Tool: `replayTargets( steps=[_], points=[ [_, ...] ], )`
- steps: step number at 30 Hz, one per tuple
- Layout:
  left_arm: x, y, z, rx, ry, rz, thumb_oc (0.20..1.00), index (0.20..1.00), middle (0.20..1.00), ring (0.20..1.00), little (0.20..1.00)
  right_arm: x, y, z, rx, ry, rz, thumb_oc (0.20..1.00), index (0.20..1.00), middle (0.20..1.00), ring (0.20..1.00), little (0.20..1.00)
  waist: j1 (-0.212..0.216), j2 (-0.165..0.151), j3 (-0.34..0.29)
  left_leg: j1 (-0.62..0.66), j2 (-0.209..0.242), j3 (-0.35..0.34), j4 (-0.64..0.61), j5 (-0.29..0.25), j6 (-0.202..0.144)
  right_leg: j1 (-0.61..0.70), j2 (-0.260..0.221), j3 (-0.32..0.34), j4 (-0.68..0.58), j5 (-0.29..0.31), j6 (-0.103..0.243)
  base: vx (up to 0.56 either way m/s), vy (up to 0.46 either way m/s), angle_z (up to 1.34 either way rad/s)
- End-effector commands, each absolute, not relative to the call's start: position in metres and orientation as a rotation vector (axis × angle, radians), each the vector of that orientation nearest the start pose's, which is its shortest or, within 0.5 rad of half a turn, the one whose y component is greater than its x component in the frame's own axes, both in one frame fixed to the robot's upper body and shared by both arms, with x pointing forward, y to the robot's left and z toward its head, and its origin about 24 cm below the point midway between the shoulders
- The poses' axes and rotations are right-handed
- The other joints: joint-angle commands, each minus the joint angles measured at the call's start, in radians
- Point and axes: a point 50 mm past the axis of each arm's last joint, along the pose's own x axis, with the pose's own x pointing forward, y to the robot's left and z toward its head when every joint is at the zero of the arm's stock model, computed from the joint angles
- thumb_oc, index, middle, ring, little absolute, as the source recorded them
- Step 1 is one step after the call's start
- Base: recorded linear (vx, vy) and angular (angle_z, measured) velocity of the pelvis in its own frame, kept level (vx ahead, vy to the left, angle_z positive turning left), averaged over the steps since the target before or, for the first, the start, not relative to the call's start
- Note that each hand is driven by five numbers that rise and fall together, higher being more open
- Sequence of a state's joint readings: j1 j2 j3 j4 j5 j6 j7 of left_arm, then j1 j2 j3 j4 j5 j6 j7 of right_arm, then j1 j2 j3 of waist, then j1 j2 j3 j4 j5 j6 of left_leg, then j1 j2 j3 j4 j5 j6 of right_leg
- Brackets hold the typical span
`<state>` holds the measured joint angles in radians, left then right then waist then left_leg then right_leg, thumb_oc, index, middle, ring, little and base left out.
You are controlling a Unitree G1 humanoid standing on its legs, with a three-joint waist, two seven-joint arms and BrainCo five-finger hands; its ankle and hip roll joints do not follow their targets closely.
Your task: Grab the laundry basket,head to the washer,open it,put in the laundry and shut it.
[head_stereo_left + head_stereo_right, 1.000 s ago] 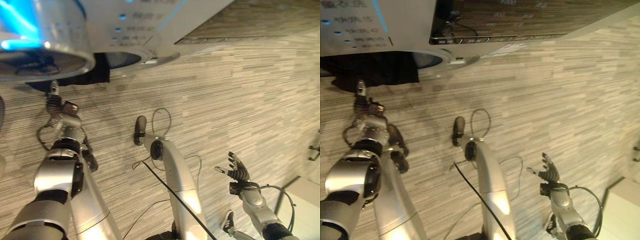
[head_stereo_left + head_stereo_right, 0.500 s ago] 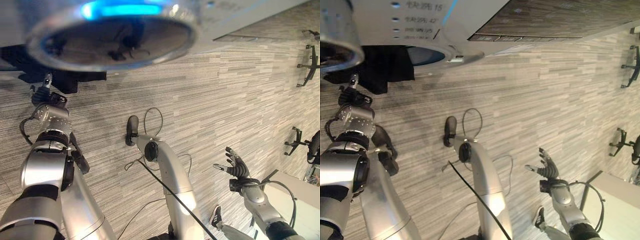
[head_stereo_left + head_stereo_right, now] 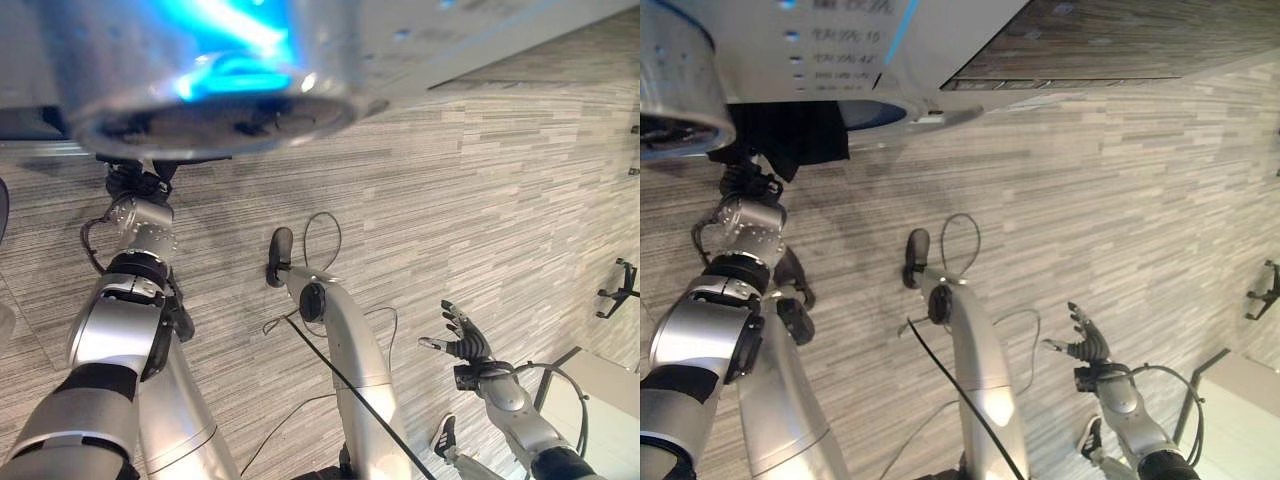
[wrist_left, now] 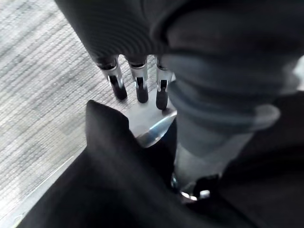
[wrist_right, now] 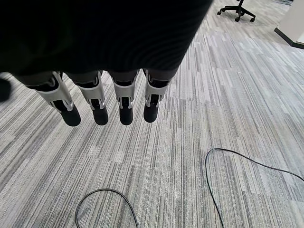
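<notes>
Even indoor light falls on the striped carpet [image 3: 480, 200], while the washer door's rim [image 3: 210, 110] smears into blur with a bright blue glare, and dark laundry [image 4: 118, 180] looms out of focus.

A grey carpet floor of narrow striped planks in light and dark tones [image 3: 1110, 200] runs across the whole room. At its far side the black wheeled base of an office chair [image 5: 236, 10] stands on the carpet, and another black chair base [image 3: 622, 291] shows near the room's edge. A white cabinet with a dark plinth [image 5: 293, 24] rises just beside the first chair base. The cabinet's pale, smooth side with a dark border [image 3: 1250, 420] meets the carpet at one corner.
</notes>
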<state>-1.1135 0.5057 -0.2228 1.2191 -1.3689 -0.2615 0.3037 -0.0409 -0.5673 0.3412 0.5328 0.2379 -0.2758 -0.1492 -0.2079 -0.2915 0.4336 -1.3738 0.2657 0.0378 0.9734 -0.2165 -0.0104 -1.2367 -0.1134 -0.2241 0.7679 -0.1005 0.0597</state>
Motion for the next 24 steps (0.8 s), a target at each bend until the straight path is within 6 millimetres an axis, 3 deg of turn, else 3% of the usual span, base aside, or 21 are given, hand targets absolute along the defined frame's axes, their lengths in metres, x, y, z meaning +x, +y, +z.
replayTargets(
  steps=[1, 9, 14, 16, 18, 21, 22, 23, 24],
  points=[
    [0.41, 0.191, 0.31, -0.692, -0.521, 0.067, 0.2, 0.2, 0.2, 0.2, 0.2, 0.212, -0.265, -0.034, -0.502, 0.34, 0.02, 1.0, 1.0, 1.0, 1.0, 1.0, -0.052, 0.065, -0.015, 0.09, 0.012, -0.112, 0.033, -0.112, -0.05, 0.086, 0.014, 0.01, -0.028, -0.024, 0.089, -0.02, -0.014, 0.04],
    [0.411, 0.174, 0.302, -0.666, -0.497, -0.017, 0.2, 0.2, 0.2, 0.2, 0.2, 0.212, -0.258, -0.039, -0.535, 0.351, 0.054, 1.0, 1.0, 1.0, 1.0, 1.0, -0.052, 0.084, 0.003, 0.234, -0.005, -0.05, -0.135, -0.05, -0.058, 0.191, 0.001, 0.044, -0.165, 0.04, 0.111, -0.04, -0.006, 0.02],
    [0.414, 0.189, 0.294, -0.682, -0.485, 0.053, 0.2, 0.2, 0.2, 0.2, 0.2, 0.216, -0.253, -0.043, -0.538, 0.354, 0.061, 1.0, 1.0, 1.0, 1.0, 1.0, -0.066, 0.093, 0.007, 0.381, -0.027, -0.011, -0.307, 0.01, -0.068, 0.294, -0.007, 0.074, -0.305, 0.103, 0.133, -0.02, -0.004, 0.05],
    [0.413, 0.207, 0.304, -0.675, -0.506, 0.118, 0.2, 0.2, 0.2, 0.2, 0.2, 0.217, -0.253, -0.044, -0.548, 0.36, 0.072, 1.0, 1.0, 1.0, 1.0, 1.0, -0.079, 0.093, 0.002, 0.435, -0.03, 0.005, -0.365, 0.026, -0.072, 0.337, -0.003, 0.09, -0.364, 0.135, 0.142, 0.01, -0.002, -0.02],
    [0.403, 0.212, 0.339, -0.679, -0.624, 0.1, 0.2, 0.2, 0.2, 0.2, 0.2, 0.216, -0.259, -0.044, -0.54, 0.371, 0.047, 1.0, 1.0, 1.0, 1.0, 1.0, -0.084, 0.101, -0.003, 0.496, -0.039, 0.022, -0.44, 0.056, -0.073, 0.384, -0.004, 0.104, -0.432, 0.171, 0.152, 0.04, -0.005, -0.14],
    [0.383, 0.19, 0.374, -0.724, -0.793, -0.041, 0.2, 0.2, 0.2, 0.2, 0.2, 0.205, -0.268, -0.049, -0.52, 0.402, 0.0, 1.0, 1.0, 1.0, 1.0, 1.0, -0.077, 0.12, -0.002, 0.543, -0.057, 0.027, -0.499, 0.086, -0.076, 0.42, -0.014, 0.109, -0.465, 0.188, 0.158, 0.02, -0.016, -0.1],
    [0.383, 0.189, 0.373, -0.725, -0.792, -0.041, 0.2, 0.2, 0.2, 0.2, 0.2, 0.205, -0.268, -0.049, -0.519, 0.404, -0.001, 1.0, 1.0, 1.0, 1.0, 1.0, -0.076, 0.119, -0.001, 0.549, -0.058, 0.028, -0.504, 0.088, -0.076, 0.424, -0.015, 0.108, -0.467, 0.189, 0.158, 0.02, -0.014, 0.11],
    [0.379, 0.185, 0.373, -0.759, -0.811, -0.065, 0.533, 0.533, 0.533, 0.533, 0.533, 0.202, -0.27, -0.051, -0.516, 0.414, -0.012, 1.0, 1.0, 1.0, 1.0, 1.0, -0.073, 0.123, 0.003, 0.555, -0.06, 0.026, -0.508, 0.093, -0.078, 0.429, -0.017, 0.11, -0.469, 0.187, 0.156, 0.02, -0.02, 0.18],
    [0.377, 0.186, 0.369, -0.721, -0.827, -0.057, 1.0, 1.0, 1.0, 1.0, 1.0, 0.202, -0.27, -0.05, -0.511, 0.408, -0.022, 1.0, 1.0, 1.0, 1.0, 1.0, -0.07, 0.125, 0.008, 0.559, -0.061, 0.028, -0.509, 0.096, -0.079, 0.434, -0.022, 0.11, -0.472, 0.183, 0.154, 0.02, -0.007, 0.14]
  ],
)
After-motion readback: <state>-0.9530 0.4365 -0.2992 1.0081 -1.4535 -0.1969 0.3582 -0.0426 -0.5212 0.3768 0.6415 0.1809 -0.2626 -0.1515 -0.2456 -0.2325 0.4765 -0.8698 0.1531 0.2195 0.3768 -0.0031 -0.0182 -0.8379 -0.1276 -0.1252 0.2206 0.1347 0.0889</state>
